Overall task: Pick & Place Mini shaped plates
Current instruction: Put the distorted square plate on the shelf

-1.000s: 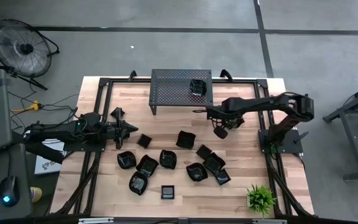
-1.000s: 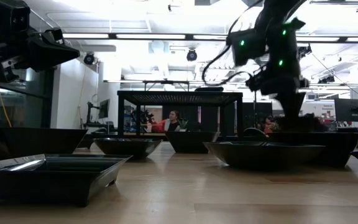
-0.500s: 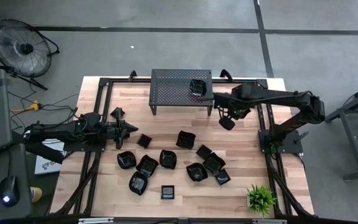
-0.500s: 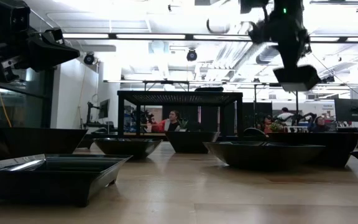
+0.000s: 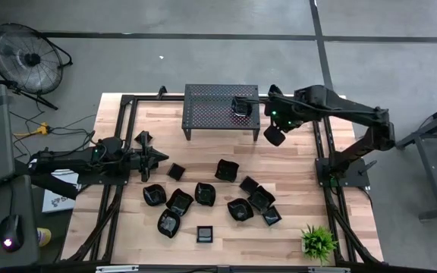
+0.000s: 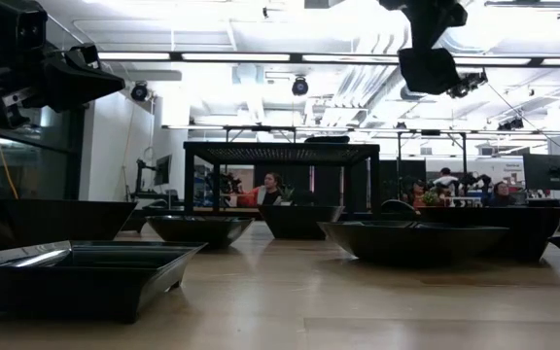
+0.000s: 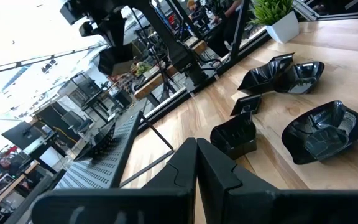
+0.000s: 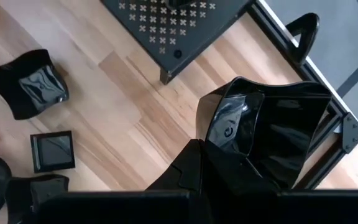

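Mini shaped plates (image 5: 203, 196) scattered across pale wood tabletop (image 5: 127, 235); one sits on perforated stand (image 5: 211, 106); another (image 8: 272, 137) pinched by right hand (image 5: 275, 135), raised just beside stand's right end. Left hand (image 5: 158, 158) pressed together, empty, hovering at tabletop's left. Grey floor, fan (image 5: 25, 53), potted plant (image 5: 317, 241) around. Workshop behind hard to make out. No readable writing.

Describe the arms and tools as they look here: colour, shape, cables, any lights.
Both arms are dark, near black, built of slim jointed links on black frame mounts. The right arm shows small green lights near its wrist and a thin cable looping beside them. The left arm lies low, with bundled cables along it. The left tool ends in two flat, angular black fingers; the right tool matches.
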